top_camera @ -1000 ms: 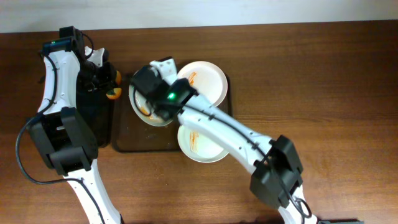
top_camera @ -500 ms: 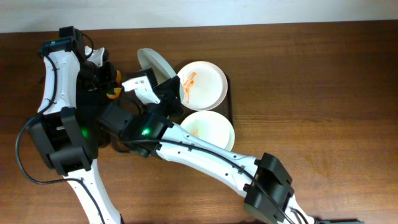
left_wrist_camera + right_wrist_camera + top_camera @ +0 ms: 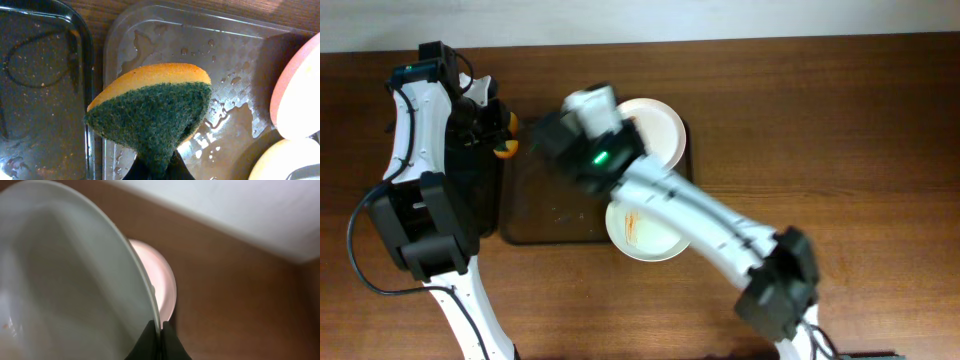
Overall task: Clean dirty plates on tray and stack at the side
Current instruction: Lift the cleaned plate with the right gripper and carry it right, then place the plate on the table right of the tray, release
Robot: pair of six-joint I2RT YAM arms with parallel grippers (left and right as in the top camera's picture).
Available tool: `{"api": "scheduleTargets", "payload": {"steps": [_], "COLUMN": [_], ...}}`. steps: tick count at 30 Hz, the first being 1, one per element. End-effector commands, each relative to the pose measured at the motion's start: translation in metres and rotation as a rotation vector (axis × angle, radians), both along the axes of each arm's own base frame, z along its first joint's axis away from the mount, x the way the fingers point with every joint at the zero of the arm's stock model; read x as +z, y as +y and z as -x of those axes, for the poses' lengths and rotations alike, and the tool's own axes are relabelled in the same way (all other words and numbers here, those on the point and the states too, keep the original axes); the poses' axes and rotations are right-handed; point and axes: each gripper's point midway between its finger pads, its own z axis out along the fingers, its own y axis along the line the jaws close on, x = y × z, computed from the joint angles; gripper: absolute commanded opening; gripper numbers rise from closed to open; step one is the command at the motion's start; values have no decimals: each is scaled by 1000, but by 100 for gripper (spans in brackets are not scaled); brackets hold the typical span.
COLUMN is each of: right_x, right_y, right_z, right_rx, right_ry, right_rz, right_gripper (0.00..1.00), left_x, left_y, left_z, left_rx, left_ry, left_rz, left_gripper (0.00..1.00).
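- The black tray (image 3: 40, 85) lies just left of the tray (image 3: 200, 45), side by side with it. It looks wet and speckled.
- The left gripper (image 3: 156, 170) is up over the tray's left edge. Its fingers are squeezed tight on a sponge (image 3: 152, 112).
- The sponge has a rough green side and a soft orange side. The green side faces the wrist camera. It hangs above the left part of the tray and is not touching it.
- The tray is big, dark brown and flat on the table (image 3: 820, 120). Its bare middle has water drops and small puddles on it.
- The right gripper (image 3: 159, 342) is over the back part of the tray, near the middle. It is blurry from above. Its two fingers are pinched together on the rim of the held plate (image 3: 65, 280).
- The held plate is white and tipped up on its edge, off the tray. A few small specks show near its bottom left.
- The back plate (image 3: 660, 125) sits flat in the tray's back right corner.
- The front plate (image 3: 640, 240) sits at the tray's front right corner and hangs over the rim toward the table. It has an orange streak of sauce inside. The right arm crosses over part of it.
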Motion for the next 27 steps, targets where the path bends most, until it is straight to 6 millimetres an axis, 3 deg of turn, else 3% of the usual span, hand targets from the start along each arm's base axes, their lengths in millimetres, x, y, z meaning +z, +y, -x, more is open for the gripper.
{"api": "scheduleTargets", "payload": {"steps": [1, 4, 6, 8, 10, 14, 18, 20, 21, 23, 26, 27], "right_x": [19, 5, -9, -25, -60, -118, -161, -174, -177, -178, -158, -143], "right_y": [-33, -79, -147, -194, -250, -296, -315, -316, -317, -314, -297, -277], "right_z": [-9, -22, -30, -28, -19, -3, 7, 12, 13, 19, 27, 25], "right_rx": [-7, -26, -165, -267, -415, -539, -586, -593, -595, -597, -545, -426], "right_ry": [199, 363, 417, 453, 497, 543, 535, 539, 542, 566, 609, 618], "right_rz": [-376, -537, -568, -559, -538, -551, -565, -552, -549, -554, -631, -708], "right_gripper": [4, 4, 4, 4, 4, 4, 4, 5, 10, 34, 38, 39], "left_x": [8, 8, 8, 8, 8, 5, 6, 6, 6, 6, 6, 6], "left_y": [-4, -9, -19, -32, -48, -60, -69, -69, -69, -69, -71, -71], "left_z": [-5, -6, -10, -14, -20, -22, -25, -26, -26, -26, -26, -26], "left_rx": [-23, -34, -57, -86, -123, -161, -179, -179, -179, -179, -182, -182], "left_ry": [-34, -37, -50, -69, -92, -98, -114, -117, -117, -117, -118, -118], "left_rz": [13, 12, 6, 4, -14, -91, -94, -94, -94, -94, -94, -94], "left_gripper": [1, 1, 1, 1, 1, 1, 1, 1, 1, 1, 1, 1]}}
